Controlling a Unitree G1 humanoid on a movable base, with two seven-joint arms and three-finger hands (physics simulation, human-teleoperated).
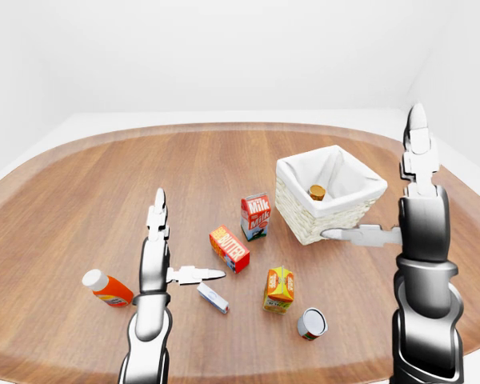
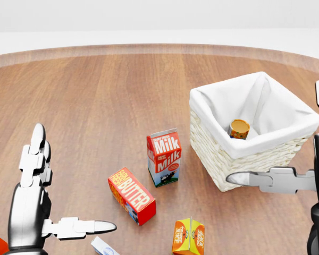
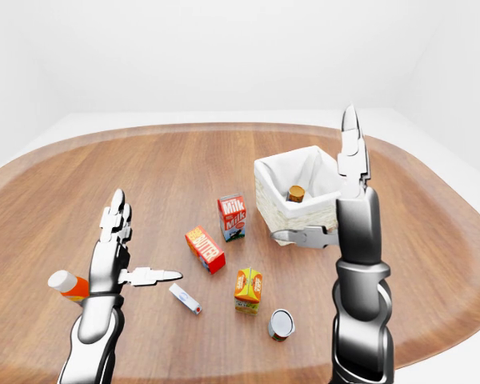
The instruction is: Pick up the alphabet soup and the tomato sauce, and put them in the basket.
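Left-eye view shows one can (image 1: 317,192) already lying inside the basket (image 1: 304,228), down against its white lining; I cannot read its label, so I cannot tell whether it is the soup or the sauce. A second can (image 1: 311,323) sits on the worktop (image 1: 104,184) near the bottom of that view, just beside the orange carton (image 1: 279,289) and well apart from the basket; I judge this is the one left to fetch. My right hand (image 1: 384,212) is empty, fingers spread, one pointing up and the thumb across the basket's near wall, clear of the rim so nothing gets knocked. My left hand (image 1: 172,252) is open too, hovering above the worktop between the bottle (image 1: 106,289) and the butter box (image 1: 229,249), gripping nothing. Milk (image 2: 164,157) stands upright beside the basket.
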